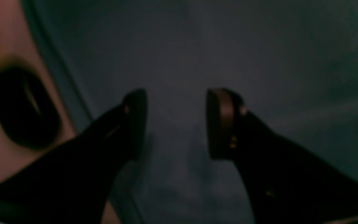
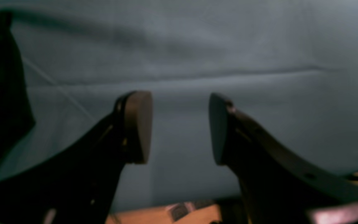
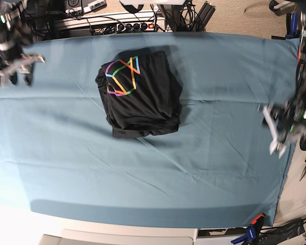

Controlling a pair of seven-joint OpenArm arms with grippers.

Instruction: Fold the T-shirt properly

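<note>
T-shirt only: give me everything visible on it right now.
The T-shirt is black, soft-looking cloth, folded into a compact, roughly square bundle with layered edges along its near side. A rainbow line logo faces up at its far corner. It lies flat on the teal cloth, far of centre. Neither gripper touches it.

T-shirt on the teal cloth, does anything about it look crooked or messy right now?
Slightly. The T-shirt is folded into a compact bundle, logo up, but it sits rotated against the table cloth's edges, and its lower edge shows uneven layers. Nothing looks spilled or damaged.
</note>
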